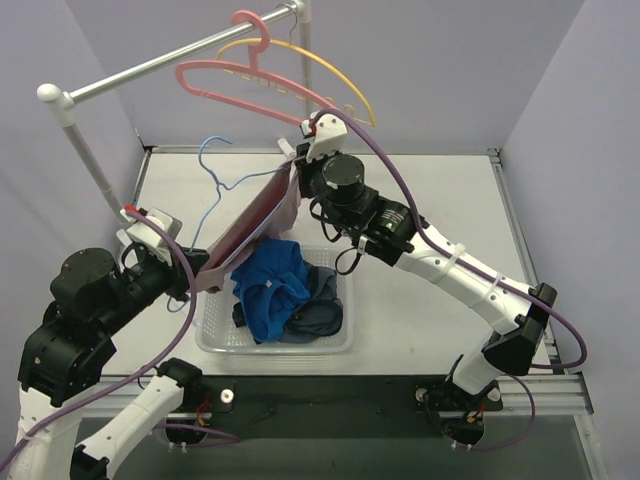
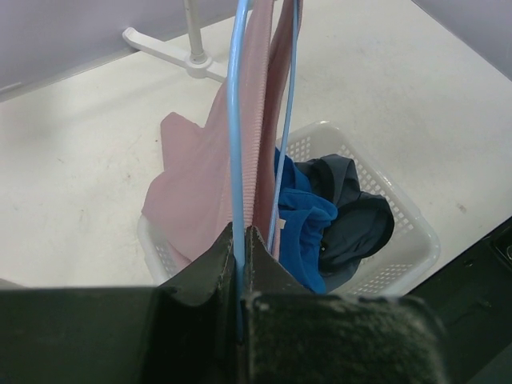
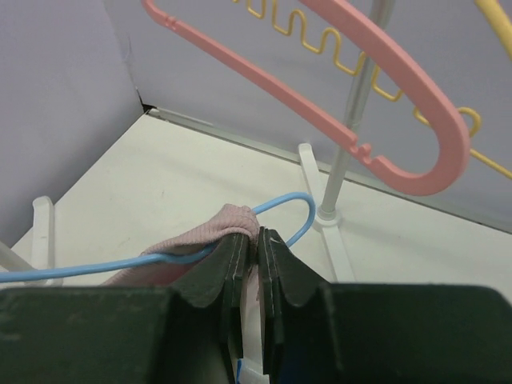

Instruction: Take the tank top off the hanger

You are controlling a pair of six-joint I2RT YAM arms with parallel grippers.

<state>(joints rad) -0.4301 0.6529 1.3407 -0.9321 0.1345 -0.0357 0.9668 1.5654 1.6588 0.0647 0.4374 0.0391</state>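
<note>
The pink ribbed tank top hangs on a thin blue wire hanger, stretched slantwise above the basket between my two grippers. At the lower end, my left gripper is shut on the hanger; the left wrist view shows the blue wire pinched between the jaws of this gripper, with the tank top draped beyond. At the upper end, my right gripper is shut on the tank top; in the right wrist view this gripper pinches the pink strap where it lies over the hanger's shoulder.
A white mesh basket under the garment holds blue and dark clothes. A pink hanger and a yellow hanger hang on the rack's rail, just above my right wrist. The rack's foot stands on the table.
</note>
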